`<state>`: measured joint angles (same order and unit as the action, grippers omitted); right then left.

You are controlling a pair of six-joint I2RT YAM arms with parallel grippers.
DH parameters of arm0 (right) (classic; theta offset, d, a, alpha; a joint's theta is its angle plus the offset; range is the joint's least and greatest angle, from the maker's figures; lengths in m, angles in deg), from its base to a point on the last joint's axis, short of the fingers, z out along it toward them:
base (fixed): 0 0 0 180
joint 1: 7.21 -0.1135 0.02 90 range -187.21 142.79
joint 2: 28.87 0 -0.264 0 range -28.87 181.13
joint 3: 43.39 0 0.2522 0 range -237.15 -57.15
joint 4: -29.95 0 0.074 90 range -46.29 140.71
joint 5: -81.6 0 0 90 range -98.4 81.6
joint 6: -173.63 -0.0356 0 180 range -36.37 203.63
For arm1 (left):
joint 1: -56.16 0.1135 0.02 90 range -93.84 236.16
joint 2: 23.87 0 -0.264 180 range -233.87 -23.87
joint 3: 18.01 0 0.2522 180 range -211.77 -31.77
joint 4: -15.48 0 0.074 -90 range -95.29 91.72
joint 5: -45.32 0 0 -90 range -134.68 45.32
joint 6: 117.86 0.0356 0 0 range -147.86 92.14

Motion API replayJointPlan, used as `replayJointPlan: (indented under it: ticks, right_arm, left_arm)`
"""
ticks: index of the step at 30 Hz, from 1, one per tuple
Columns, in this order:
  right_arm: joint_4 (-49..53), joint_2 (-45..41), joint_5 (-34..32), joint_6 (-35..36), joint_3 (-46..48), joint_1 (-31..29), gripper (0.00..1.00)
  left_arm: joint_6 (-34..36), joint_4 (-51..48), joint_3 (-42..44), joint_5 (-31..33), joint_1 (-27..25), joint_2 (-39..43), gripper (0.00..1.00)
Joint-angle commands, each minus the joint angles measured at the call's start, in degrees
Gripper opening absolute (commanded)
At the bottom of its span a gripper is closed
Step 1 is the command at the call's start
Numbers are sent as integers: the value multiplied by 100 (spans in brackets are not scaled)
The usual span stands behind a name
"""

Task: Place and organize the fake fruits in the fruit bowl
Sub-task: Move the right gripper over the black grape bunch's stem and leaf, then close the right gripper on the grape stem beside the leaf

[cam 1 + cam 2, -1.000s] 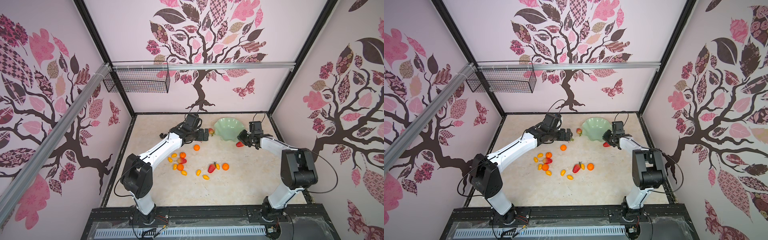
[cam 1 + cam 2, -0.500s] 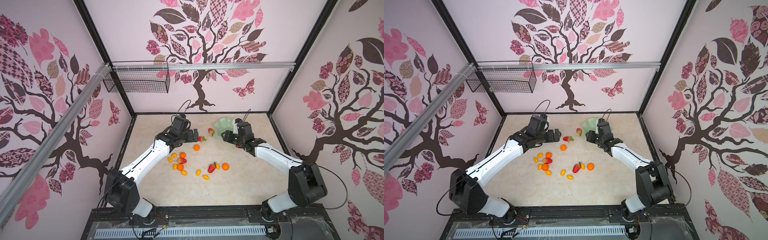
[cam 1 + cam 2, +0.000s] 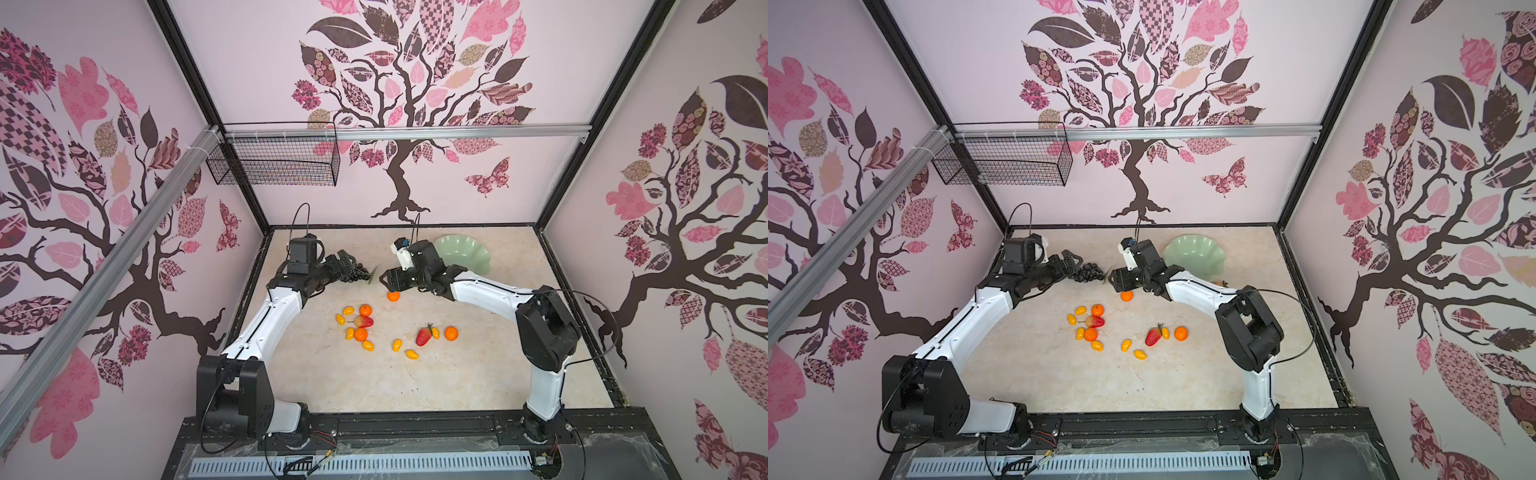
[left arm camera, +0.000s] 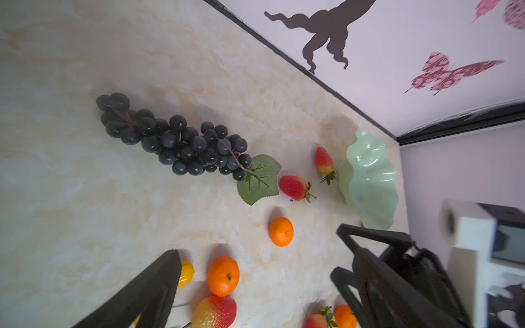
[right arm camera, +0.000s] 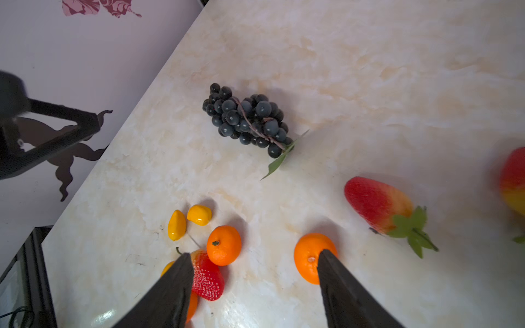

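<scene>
Since earlier frame, right gripper (image 3: 388, 281) has left fruit bowl (image 3: 469, 255). We find it over tangerine (image 3: 393, 296), jaws wide, empty. Tangerine lies on table (image 3: 457, 374), apart from bowl. We judge it light, rigid, slick, prone to roll: grip across middle. Left gripper (image 3: 348, 266) spread wide, empty, beside grape bunch (image 3: 359, 274).

Wavy pale-green fruit bowl (image 3: 473, 253), grape bunch (image 4: 176, 142), strawberries (image 4: 294, 187), tangerines (image 4: 281, 231), kumquats (image 5: 176, 225) loose nearby

Lab test booth; decal walls (image 3: 457, 183); rail-mounted arms (image 3: 272, 318).

Marbled tabletop (image 3: 374, 382): fake fruits (image 3: 423, 336), fruit bowl (image 3: 467, 253)
</scene>
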<state>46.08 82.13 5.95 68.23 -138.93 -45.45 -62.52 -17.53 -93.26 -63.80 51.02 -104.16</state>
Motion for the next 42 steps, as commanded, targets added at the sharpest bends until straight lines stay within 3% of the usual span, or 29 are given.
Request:
replayJointPlan:
  ticks: [1,6,15,23,42]
  right_arm:
    - [522,610,410,235,-617,30,73]
    - [998,1298,326,308,-1425,34,65]
    - [1246,2219,476,133,-2432,29,57]
    - [1727,2918,539,138,-3410,65,56]
    - [2008,3784,1071,94,-4545,239,45]
  left_arm:
    - [-376,645,242,-933,319,-100,99]
    - [-487,764,265,-1238,615,-207,98]
    - [-433,801,260,-1375,644,-301,98]
    - [-419,787,234,-1439,637,-392,98]
    - [-367,707,202,-1370,531,-479,99]
